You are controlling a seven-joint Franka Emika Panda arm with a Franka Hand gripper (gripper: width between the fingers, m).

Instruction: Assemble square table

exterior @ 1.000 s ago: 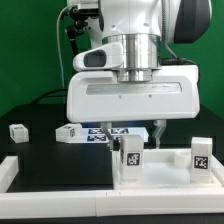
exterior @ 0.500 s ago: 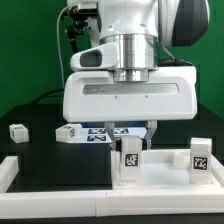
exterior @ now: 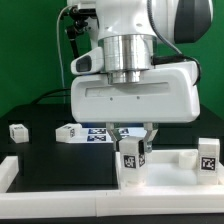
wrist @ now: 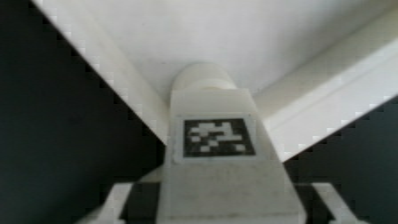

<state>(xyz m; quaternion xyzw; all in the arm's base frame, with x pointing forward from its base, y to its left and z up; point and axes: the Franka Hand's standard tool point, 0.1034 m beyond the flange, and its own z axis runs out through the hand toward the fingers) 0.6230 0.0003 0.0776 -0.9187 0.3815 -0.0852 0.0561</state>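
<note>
- Tool [exterior: 131, 146] clamps an upright white leg [exterior: 131, 158] between its fingers
- That leg is at the square slab [exterior: 165, 173], on the exterior view's left of a second leg [exterior: 208, 156] standing there

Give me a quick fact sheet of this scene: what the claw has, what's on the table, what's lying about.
Gripper: closed on a leg
Held leg: upright, with its tag facing the camera, near the tabletop's edge on the exterior view's left
Tabletop: white slab, lying flat in front
Second leg: upright on the tabletop, at the exterior view's right
Loose legs: on the dark surface, at the exterior view's left
Marker board: flat behind the gripper, partly hidden
</note>
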